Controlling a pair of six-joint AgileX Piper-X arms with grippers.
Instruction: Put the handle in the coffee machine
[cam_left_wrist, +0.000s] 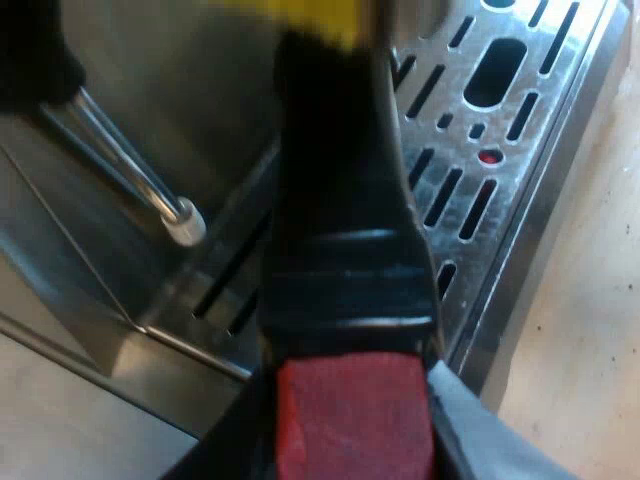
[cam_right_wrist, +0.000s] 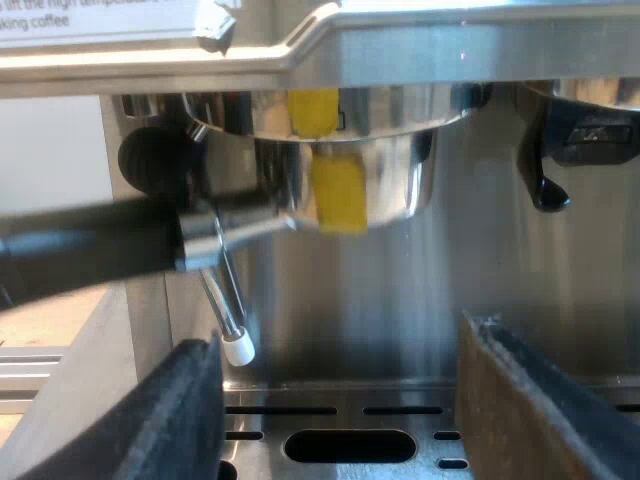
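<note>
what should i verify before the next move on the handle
1. Grip: left gripper closed on the red end of the handle: ok.
2. Seating: holder raised against the group head: ok.
3. Lock: the handle runs across the machine's front rather than pointing out from it: cannot tell if locked.
4. Right gripper open, empty, low over the drip tray, away from the holder: ok.
5. Steam wand close beside the handle, gap between them: cannot tell.
</note>
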